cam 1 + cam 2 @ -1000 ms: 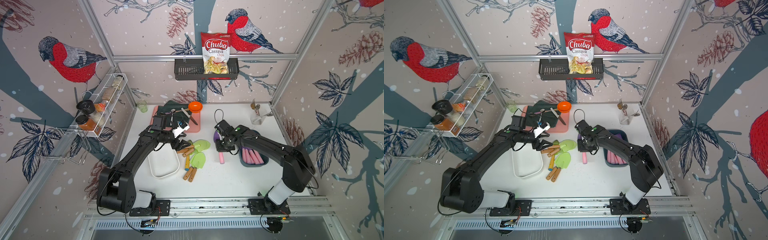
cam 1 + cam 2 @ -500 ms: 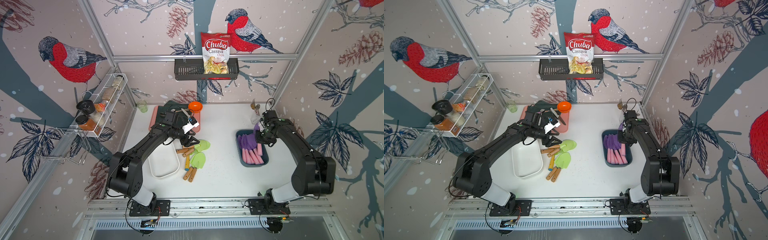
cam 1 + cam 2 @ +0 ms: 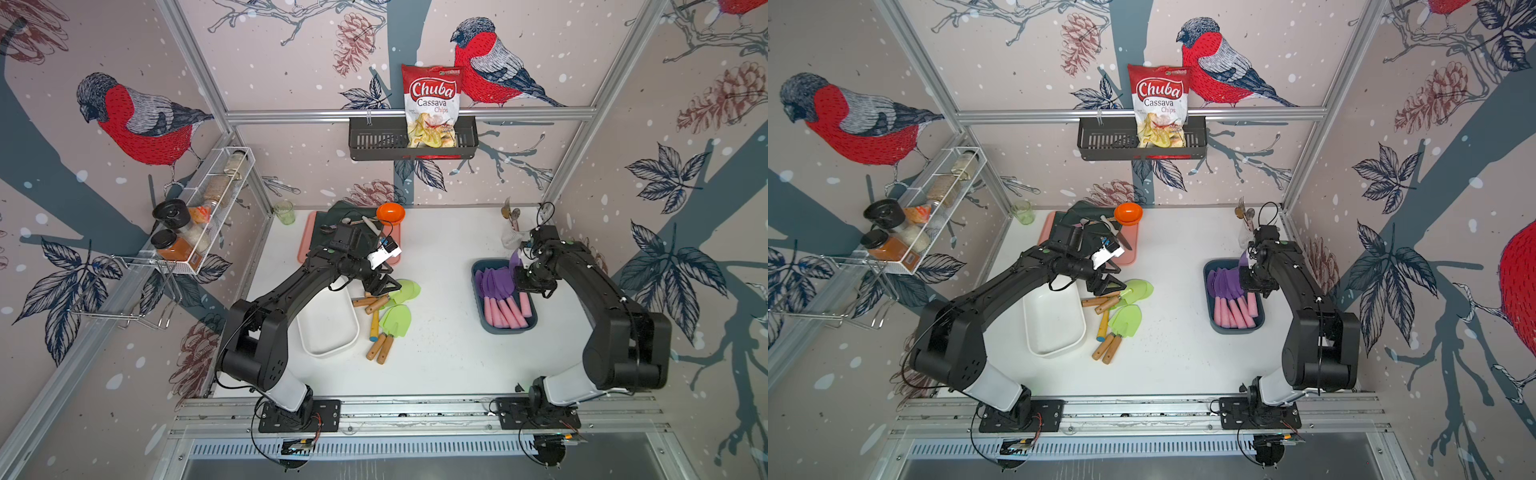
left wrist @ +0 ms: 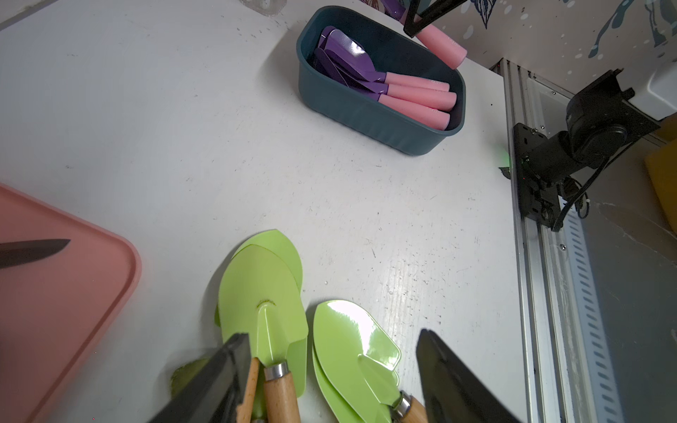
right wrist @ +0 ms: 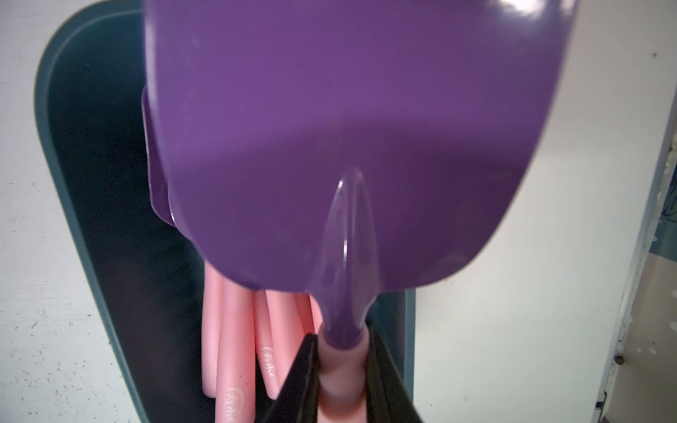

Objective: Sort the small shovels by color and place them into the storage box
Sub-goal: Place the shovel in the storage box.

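Several light-green small shovels [image 3: 400,319] [image 3: 1125,320] with wooden handles lie piled mid-table beside an empty white storage box [image 3: 306,332] [image 3: 1034,328]. My left gripper [image 3: 384,283] [image 3: 1106,284] [image 4: 331,337] stands open well above them, touching none. The dark blue storage box [image 3: 505,330] [image 3: 1237,330] [image 4: 366,117] holds several purple shovels [image 4: 351,58] with pink handles. My right gripper [image 3: 525,282] [image 3: 1252,283] [image 5: 342,348] is shut on the pink handle of another purple shovel [image 5: 329,146], held above that box [image 5: 47,146].
A pink tray [image 3: 305,245] [image 4: 66,293] with a dark cloth, an orange bowl [image 3: 390,212] and a knife [image 4: 33,251] sits at the back. A cup of utensils [image 3: 512,232] stands behind the blue box. A green cup [image 3: 284,212] is at the back left.
My right arm carried the purple shovel from mid-table to above the blue box, then held still. My left gripper shifted a little sideways, staying above the green shovels.
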Controlling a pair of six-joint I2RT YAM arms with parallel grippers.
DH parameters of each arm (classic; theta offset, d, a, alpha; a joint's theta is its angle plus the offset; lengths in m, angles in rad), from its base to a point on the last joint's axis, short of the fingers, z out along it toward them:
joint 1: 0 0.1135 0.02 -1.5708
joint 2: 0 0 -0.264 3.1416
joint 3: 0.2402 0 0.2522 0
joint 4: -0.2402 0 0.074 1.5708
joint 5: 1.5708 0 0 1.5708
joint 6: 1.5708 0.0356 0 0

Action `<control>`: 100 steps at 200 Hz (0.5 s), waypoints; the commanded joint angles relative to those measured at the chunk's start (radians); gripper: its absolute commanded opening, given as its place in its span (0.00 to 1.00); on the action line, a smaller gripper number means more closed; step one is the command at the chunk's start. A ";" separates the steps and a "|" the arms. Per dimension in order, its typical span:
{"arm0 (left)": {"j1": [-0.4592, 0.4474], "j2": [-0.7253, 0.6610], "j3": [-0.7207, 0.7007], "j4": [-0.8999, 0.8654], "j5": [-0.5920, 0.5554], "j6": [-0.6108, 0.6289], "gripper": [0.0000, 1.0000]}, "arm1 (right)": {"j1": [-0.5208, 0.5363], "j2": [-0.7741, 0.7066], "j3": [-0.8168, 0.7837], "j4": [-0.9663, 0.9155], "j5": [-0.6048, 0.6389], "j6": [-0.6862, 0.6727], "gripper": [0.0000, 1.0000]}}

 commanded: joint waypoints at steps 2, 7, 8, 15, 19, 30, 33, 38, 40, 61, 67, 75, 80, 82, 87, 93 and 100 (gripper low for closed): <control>-0.007 -0.003 0.001 0.001 -0.010 -0.005 0.75 | 0.005 0.008 -0.002 0.003 -0.001 -0.022 0.20; -0.007 -0.004 0.001 0.001 -0.012 -0.003 0.75 | 0.006 0.010 -0.005 0.005 0.001 -0.026 0.20; -0.007 -0.005 0.000 0.001 -0.012 -0.003 0.75 | 0.006 0.010 -0.005 0.005 0.001 -0.026 0.20; -0.007 -0.005 0.000 0.000 -0.015 -0.003 0.75 | 0.011 0.011 -0.010 0.007 0.003 -0.034 0.21; -0.009 -0.007 -0.001 -0.001 -0.016 -0.002 0.75 | 0.014 0.010 -0.014 0.009 0.005 -0.040 0.21; -0.009 -0.011 -0.003 -0.003 -0.020 0.002 0.75 | 0.036 0.009 -0.029 0.008 0.027 -0.058 0.21; -0.009 -0.012 -0.003 -0.004 -0.022 0.002 0.75 | 0.044 0.008 -0.036 0.009 0.039 -0.061 0.21; -0.009 -0.014 -0.005 -0.005 -0.024 0.003 0.75 | 0.059 0.006 -0.049 0.010 0.067 -0.067 0.21; -0.009 -0.016 -0.006 -0.005 -0.024 0.004 0.75 | 0.066 0.005 -0.054 0.011 0.076 -0.069 0.21; -0.009 -0.021 -0.011 -0.005 -0.028 0.008 0.75 | 0.126 -0.021 -0.131 0.028 0.133 -0.075 0.21; -0.009 -0.021 -0.013 -0.005 -0.027 0.008 0.75 | 0.142 -0.033 -0.147 0.039 0.148 -0.071 0.21; -0.009 -0.021 -0.014 -0.004 -0.026 0.006 0.75 | 0.157 -0.048 -0.156 0.047 0.164 -0.065 0.21; -0.009 -0.021 -0.014 -0.003 -0.024 0.006 0.75 | 0.159 -0.054 -0.159 0.047 0.174 -0.063 0.21; -0.009 -0.021 -0.015 -0.002 -0.024 0.006 0.75 | 0.158 -0.055 -0.159 0.047 0.178 -0.062 0.21; -0.008 -0.021 -0.014 0.000 -0.023 0.005 0.75 | 0.156 -0.059 -0.157 0.047 0.187 -0.058 0.22; -0.009 -0.019 -0.014 0.001 -0.021 0.002 0.75 | 0.150 -0.062 -0.152 0.046 0.189 -0.055 0.22; -0.009 -0.018 -0.011 0.001 -0.018 -0.001 0.75 | 0.142 -0.062 -0.143 0.042 0.181 -0.058 0.22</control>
